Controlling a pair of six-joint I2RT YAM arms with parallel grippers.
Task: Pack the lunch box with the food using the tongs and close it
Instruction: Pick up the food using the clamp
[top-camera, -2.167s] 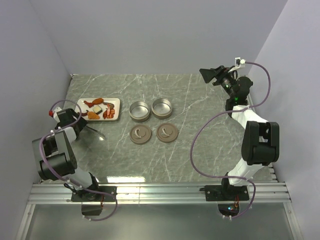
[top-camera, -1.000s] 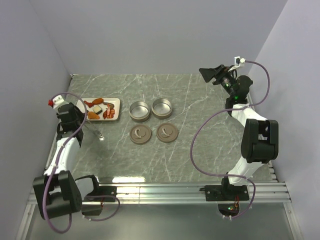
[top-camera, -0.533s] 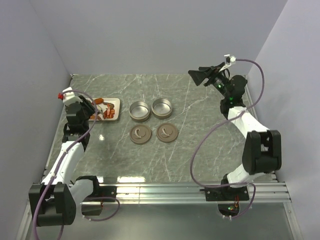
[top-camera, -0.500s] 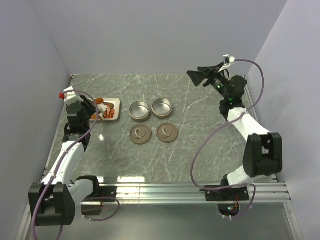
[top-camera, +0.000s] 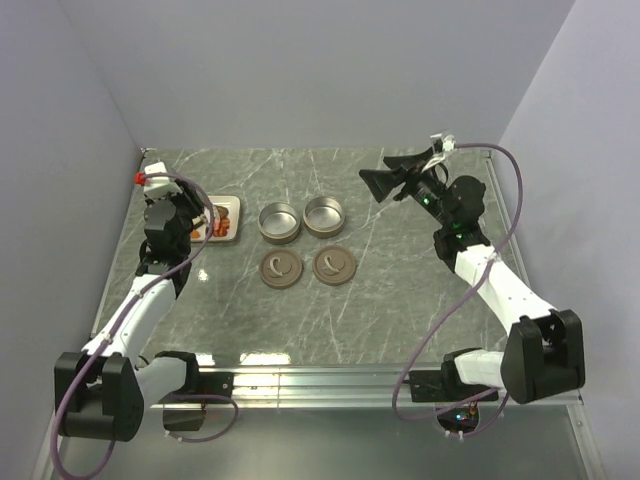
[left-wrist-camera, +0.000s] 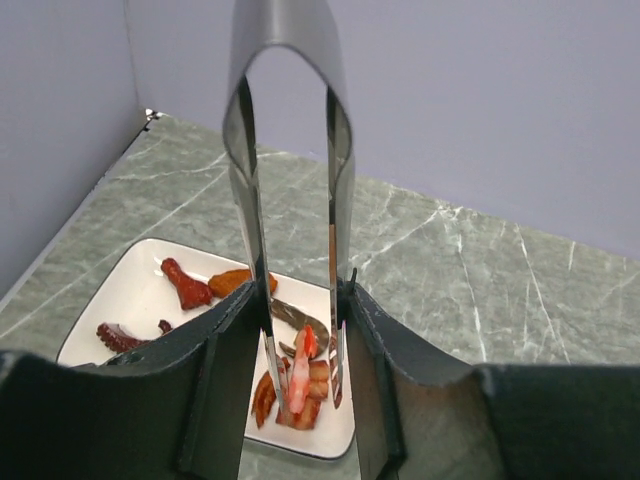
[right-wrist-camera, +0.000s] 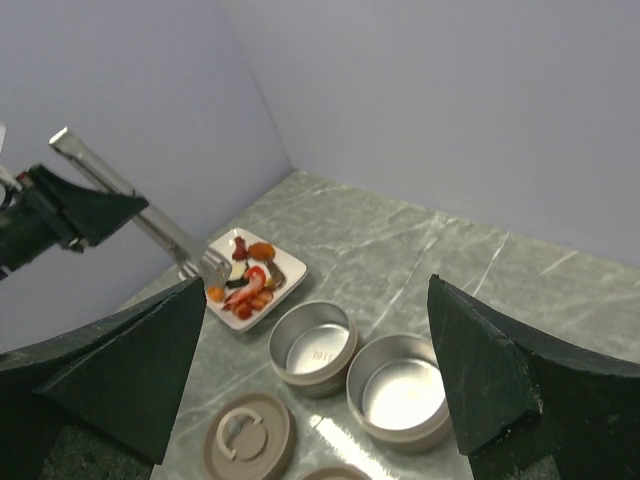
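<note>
Food (left-wrist-camera: 303, 370) sits on the white plate (left-wrist-camera: 140, 290), lower left in the left wrist view and upper left of the table (top-camera: 400, 290) in the top view. The tongs (left-wrist-camera: 340, 160) tips hover above one red piece at the plate's near right corner; they aren't down around it yet. Left gripper (left-wrist-camera: 297, 305) is clenched on the tong arms, holding them part squeezed. Right gripper (top-camera: 374, 172) is spread wide and grasps nothing, hanging upper right of the tins.

Step as I read it: pick that red piece.
- Squeeze only until the tips bite. It looks slick and could squirt out.
- It lies against other pieces, so lift straight up before moving sideways.
- Then go right to the nearer tin (top-camera: 279, 237), just beside the plate, and keep the tips above its rim.

Room:
- The plate is close to the left wall (top-camera: 60, 150), so there's little swing that way.
- Open marble lies to the right.
- The far tin (top-camera: 324, 231) touches or nearly touches the nearer one.
- Both lids (top-camera: 281, 267) lie flat below the tins in the frame, apart from them.
- The right arm is well apart from the plate.
</note>
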